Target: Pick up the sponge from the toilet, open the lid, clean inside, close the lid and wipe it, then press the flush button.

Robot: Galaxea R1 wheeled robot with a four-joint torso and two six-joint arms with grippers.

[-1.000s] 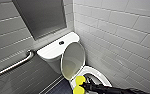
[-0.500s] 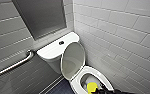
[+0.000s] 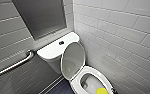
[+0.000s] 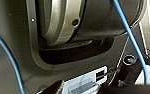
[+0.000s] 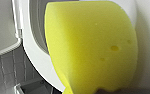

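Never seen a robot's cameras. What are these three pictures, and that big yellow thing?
A wheeled robot with two arms. The wide picture is from its head camera: a white toilet, the lid raised, the flush button on the tank, a grab bar on the wall. The others are from cameras on its wrists. The left one sees the robot's own dark parts and blue cables. The yellow thing is the sponge, apparently held by the right gripper over the bowl.

the lid (image 3: 73, 60) stands raised behind the toilet (image 3: 77, 83) bowl, against the tank (image 3: 51, 51) bearing the flush button (image 3: 61, 42); the sponge (image 3: 101, 90) seems above the bowl; a grab bar (image 3: 13, 65) runs left.
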